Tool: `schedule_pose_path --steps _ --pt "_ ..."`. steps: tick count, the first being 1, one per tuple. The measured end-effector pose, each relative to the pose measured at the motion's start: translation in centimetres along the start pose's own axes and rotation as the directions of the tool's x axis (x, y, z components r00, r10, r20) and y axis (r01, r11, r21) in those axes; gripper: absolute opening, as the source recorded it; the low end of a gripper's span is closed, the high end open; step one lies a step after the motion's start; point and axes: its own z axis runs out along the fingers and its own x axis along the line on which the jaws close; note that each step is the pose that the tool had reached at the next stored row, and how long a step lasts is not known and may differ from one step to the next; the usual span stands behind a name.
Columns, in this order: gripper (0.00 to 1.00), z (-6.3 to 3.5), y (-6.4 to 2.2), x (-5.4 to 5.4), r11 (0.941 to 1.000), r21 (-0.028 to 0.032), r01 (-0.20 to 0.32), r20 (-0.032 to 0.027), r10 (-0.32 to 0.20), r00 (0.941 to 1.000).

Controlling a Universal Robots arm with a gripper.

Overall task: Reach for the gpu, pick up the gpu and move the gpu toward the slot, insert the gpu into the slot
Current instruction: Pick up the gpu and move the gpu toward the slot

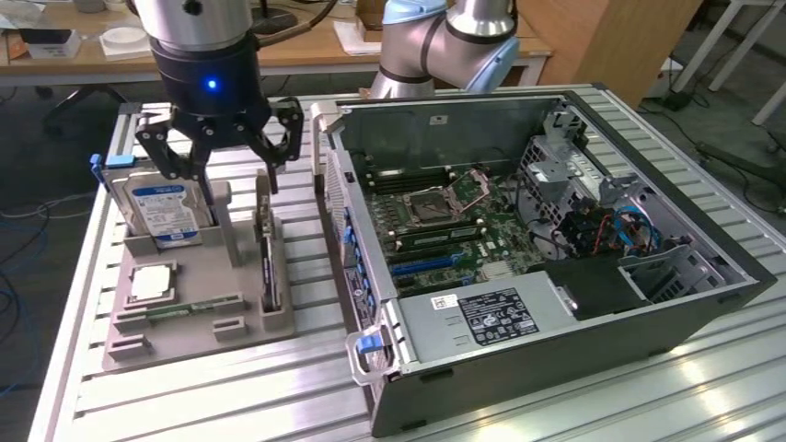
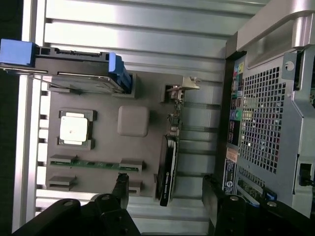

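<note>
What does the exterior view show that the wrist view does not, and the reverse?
The exterior view adds the green motherboard with its square metal processor socket inside the open computer case. The wrist view adds a clearer look at that case's perforated metal rear panel. Shared: the grey holder tray, the boxy silver hard drive, the thin dark gpu standing on edge, and the open gripper above them.
</note>
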Motion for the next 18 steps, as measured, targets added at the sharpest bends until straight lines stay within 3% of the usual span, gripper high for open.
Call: schedule_pose_path --steps 13,18 --pt "0.71 1.53 -0.07 -0.3 1.0 0.0 -0.001 0.0 0.001 1.0" --pt "0.71 1.91 -0.09 -0.5 0.9996 0.0006 -0.029 0.0009 0.029 0.9996"
